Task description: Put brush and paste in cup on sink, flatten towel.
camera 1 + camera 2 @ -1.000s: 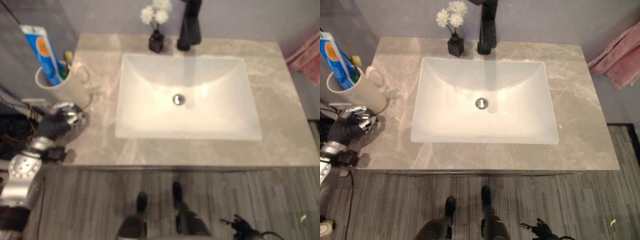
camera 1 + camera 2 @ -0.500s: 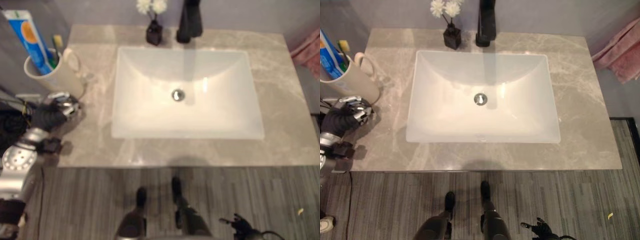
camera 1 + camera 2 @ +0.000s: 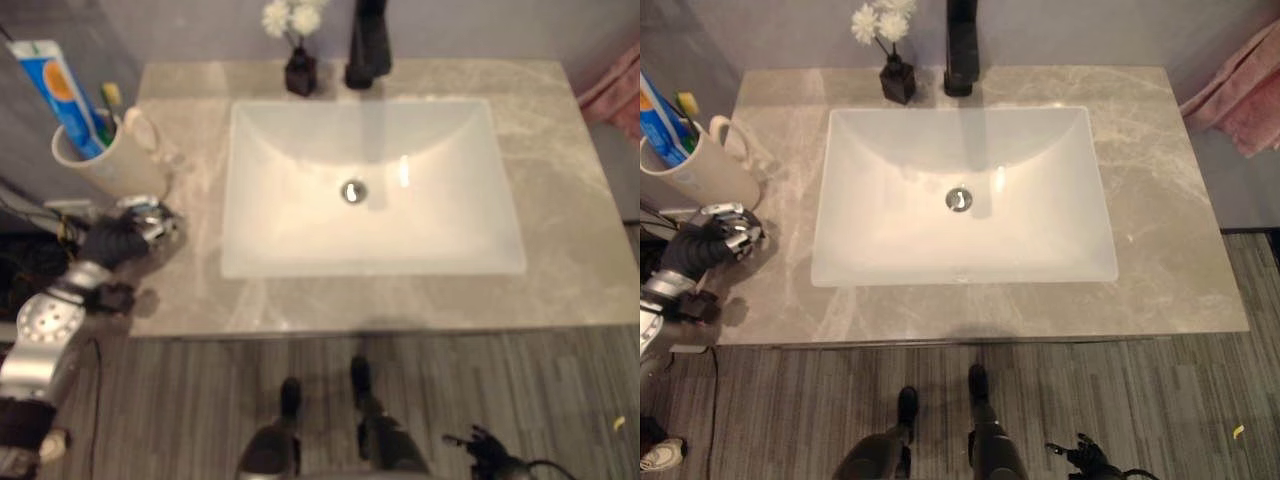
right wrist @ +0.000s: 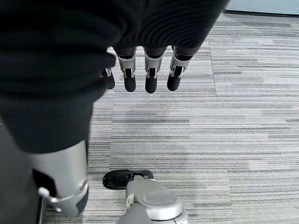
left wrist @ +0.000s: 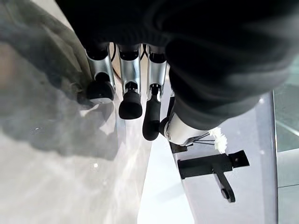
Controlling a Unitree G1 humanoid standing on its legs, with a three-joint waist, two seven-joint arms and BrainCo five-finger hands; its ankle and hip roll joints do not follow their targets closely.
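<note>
A cream cup (image 3: pixel 698 176) with a handle stands at the counter's far left. In it are a blue toothpaste tube (image 3: pixel 58 92) and a green-and-yellow toothbrush (image 3: pixel 108 108), both upright. A pink towel (image 3: pixel 1238 88) hangs bunched beyond the counter's right edge. My left hand (image 3: pixel 708 243) hovers over the counter's left edge, just in front of the cup and apart from it. Its fingers (image 5: pixel 131 88) are loosely bent and hold nothing. My right hand (image 4: pixel 147 74) hangs low over the striped floor, fingers relaxed and empty.
A white rectangular basin (image 3: pixel 960 278) is sunk in the middle of the grey marble counter (image 3: pixel 1160 250). Behind it stand a black faucet (image 3: pixel 960 45) and a small black vase of white flowers (image 3: pixel 895 78). Striped grey floor lies in front.
The whole view has shifted a little. My left hand has edged slightly to the right in front of the cup. Nothing was taken hold of or let go.
</note>
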